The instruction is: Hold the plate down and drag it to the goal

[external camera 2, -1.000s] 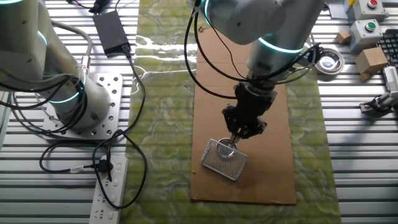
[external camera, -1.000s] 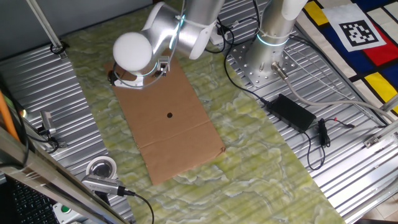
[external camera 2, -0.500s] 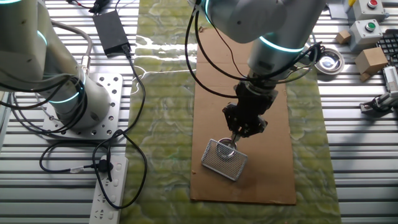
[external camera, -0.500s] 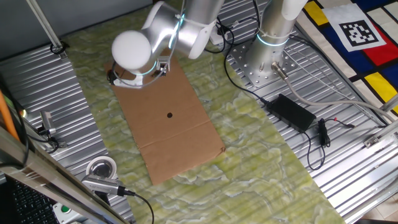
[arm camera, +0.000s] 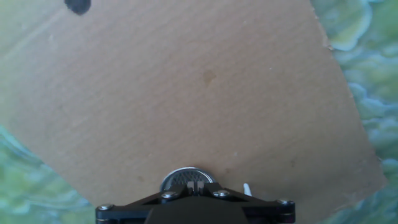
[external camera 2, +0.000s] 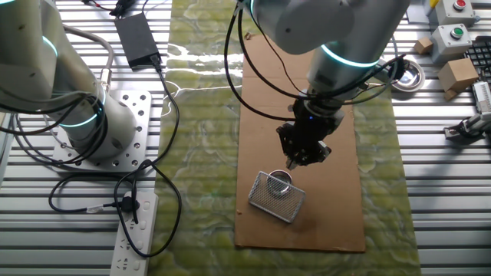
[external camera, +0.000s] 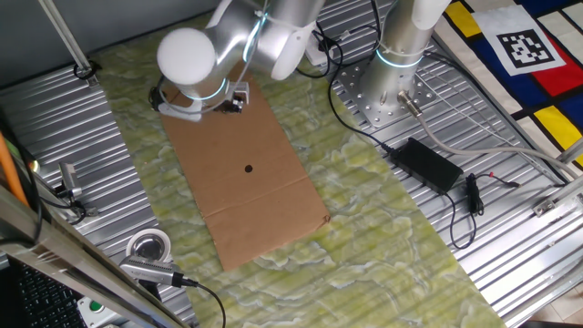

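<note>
The plate (external camera 2: 282,181) lies on the cardboard sheet (external camera 2: 337,199), directly under the claw (external camera 2: 295,162), which hovers apparently just clear of it. Black dot (arm camera: 78,5) (presumably the goal) lies well ahead. Claw closed.

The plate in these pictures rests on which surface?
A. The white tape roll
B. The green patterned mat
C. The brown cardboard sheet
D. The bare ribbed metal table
C: in the hand view the plate lies on the brown cardboard sheet just ahead of the claw, near the sheet's edge, with the green patterned mat showing only beyond that edge.
</note>
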Controlling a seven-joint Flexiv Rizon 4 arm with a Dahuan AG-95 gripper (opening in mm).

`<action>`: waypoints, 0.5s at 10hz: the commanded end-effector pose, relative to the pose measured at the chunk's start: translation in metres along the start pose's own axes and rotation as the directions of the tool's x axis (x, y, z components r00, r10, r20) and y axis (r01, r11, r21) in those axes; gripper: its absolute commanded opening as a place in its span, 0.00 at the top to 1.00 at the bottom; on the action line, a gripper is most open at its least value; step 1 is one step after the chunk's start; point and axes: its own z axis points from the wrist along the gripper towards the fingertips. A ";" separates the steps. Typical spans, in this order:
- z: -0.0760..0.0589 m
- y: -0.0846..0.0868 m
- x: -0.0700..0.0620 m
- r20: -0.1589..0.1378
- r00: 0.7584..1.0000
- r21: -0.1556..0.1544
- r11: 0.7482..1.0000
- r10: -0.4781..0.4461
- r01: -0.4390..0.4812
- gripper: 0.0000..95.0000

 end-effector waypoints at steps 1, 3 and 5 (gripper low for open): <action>0.002 0.001 0.001 -0.014 1.000 0.012 1.000 -0.018 0.018 1.00; 0.003 0.003 0.002 -0.024 1.000 0.021 1.000 -0.007 0.007 1.00; 0.008 0.005 0.003 -0.025 0.999 0.028 0.999 0.028 -0.027 1.00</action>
